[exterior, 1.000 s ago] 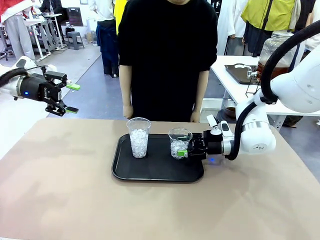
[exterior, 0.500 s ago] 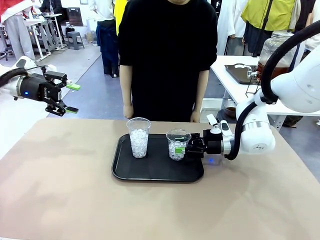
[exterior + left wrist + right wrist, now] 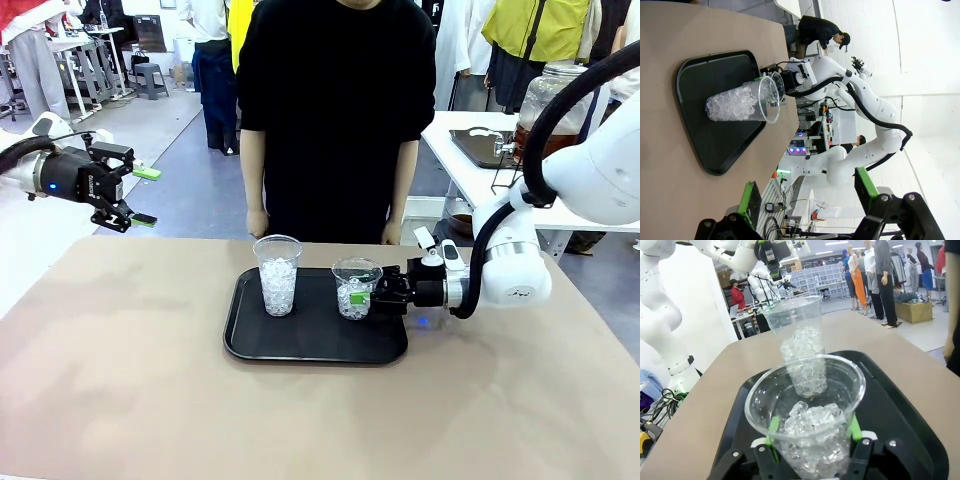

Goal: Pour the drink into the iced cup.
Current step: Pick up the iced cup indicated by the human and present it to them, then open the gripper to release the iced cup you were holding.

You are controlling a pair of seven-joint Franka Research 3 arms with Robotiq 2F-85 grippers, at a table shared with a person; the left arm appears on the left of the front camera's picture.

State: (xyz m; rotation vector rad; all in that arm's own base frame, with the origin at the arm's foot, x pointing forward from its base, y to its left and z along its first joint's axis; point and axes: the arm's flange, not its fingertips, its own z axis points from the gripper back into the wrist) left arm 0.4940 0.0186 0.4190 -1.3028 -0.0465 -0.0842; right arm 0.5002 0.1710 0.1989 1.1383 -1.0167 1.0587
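A short clear iced cup (image 3: 356, 285) stands on the right half of the black tray (image 3: 300, 345). My right gripper (image 3: 362, 296) comes in level from the right and is shut on its lower wall. In the right wrist view the green pads (image 3: 773, 427) press both sides of that cup (image 3: 810, 405). A taller cup of ice (image 3: 277, 275) stands on the tray's left half. The drink (image 3: 565, 143) is amber liquid in a glass dispenser jar on a side table at the far right. My left gripper (image 3: 146, 196) hangs open in the air beyond the table's left edge, holding nothing.
A person in black stands at the far edge, one hand (image 3: 257, 222) resting near the table and close behind the tray. The left wrist view shows the tray (image 3: 715, 150) and the taller cup (image 3: 742, 102) from afar. Bare tan tabletop lies in front of the tray and to both sides.
My right gripper's jaws have closed on the short iced cup, nudging it slightly left. The left arm has not moved.
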